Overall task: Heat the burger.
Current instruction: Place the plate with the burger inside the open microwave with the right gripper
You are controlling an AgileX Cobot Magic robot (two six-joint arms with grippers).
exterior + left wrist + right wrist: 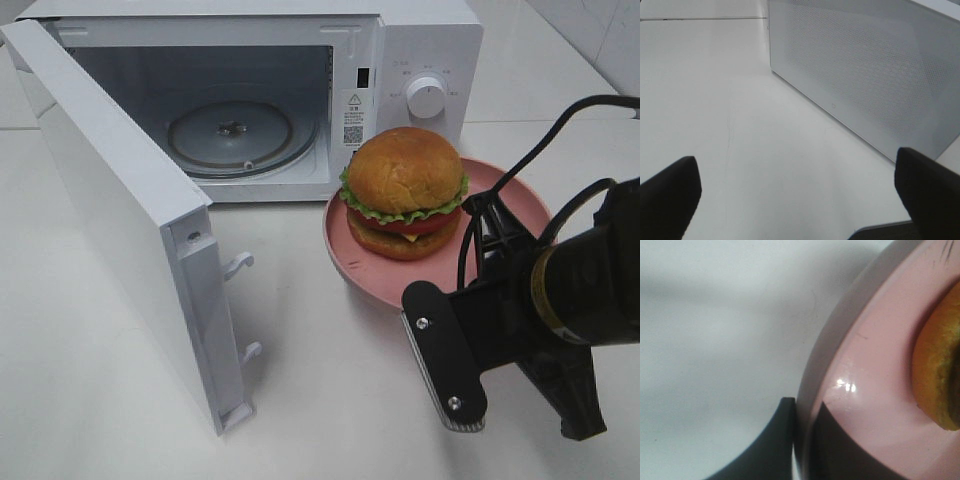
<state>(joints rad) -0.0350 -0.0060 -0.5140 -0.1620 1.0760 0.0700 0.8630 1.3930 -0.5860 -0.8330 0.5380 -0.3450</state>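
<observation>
Right pincer (415, 305) is closed on the near rim of the pink plate (505, 190). The burger (405, 190) sits on this plate, just in front of the microwave (425, 40). Held by one edge only, the plate may tilt and the burger could slide off. The open door (110, 220) stands left of the way in.

From the left wrist, the left pincer (797, 200) is wide and empty above the table (740, 125).

From the right wrist, both fingers (782, 445) clamp the plate's rim.
</observation>
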